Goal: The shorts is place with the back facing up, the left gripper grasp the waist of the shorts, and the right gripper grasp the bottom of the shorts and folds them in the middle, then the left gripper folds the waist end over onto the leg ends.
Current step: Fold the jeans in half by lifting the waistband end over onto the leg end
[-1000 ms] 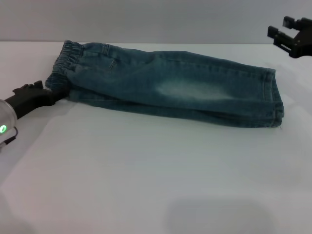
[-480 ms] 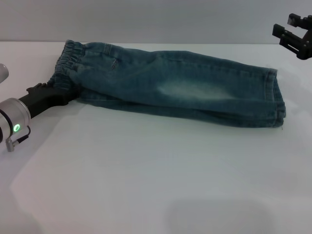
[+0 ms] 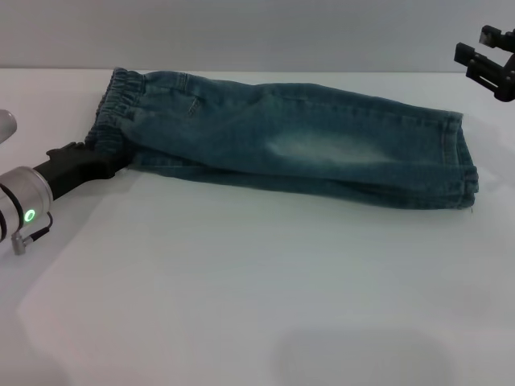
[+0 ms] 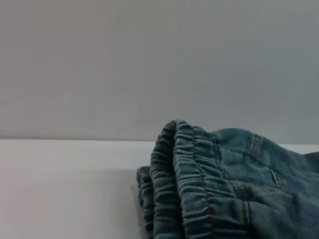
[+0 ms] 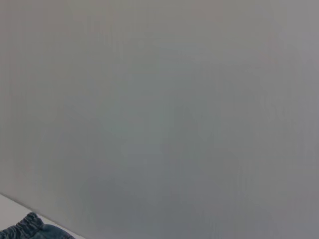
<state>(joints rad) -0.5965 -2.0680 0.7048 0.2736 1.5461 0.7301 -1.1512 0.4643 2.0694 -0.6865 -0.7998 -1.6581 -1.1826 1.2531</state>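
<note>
Left end effector [image 3: 100, 161] is closing on the waistband of the shorts [image 3: 298, 141], which are lying lengthwise-folded beyond it on the surface [image 3: 241, 281], ready for folding toward the leg ends [image 3: 459, 161]; right end effector [image 3: 491, 64] is hanging open, clear.

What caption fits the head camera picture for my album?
Slim black left gripper at the elastic waist of lengthwise-folded blue denim shorts on a white table; black right gripper raised apart.

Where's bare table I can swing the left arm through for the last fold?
The widest free patch is the table on the near side of the shorts, along their whole length. It is crowded at the waist, where the left end effector meets the elastic band. The right end effector hangs above the far right corner, beyond the leg ends.
</note>
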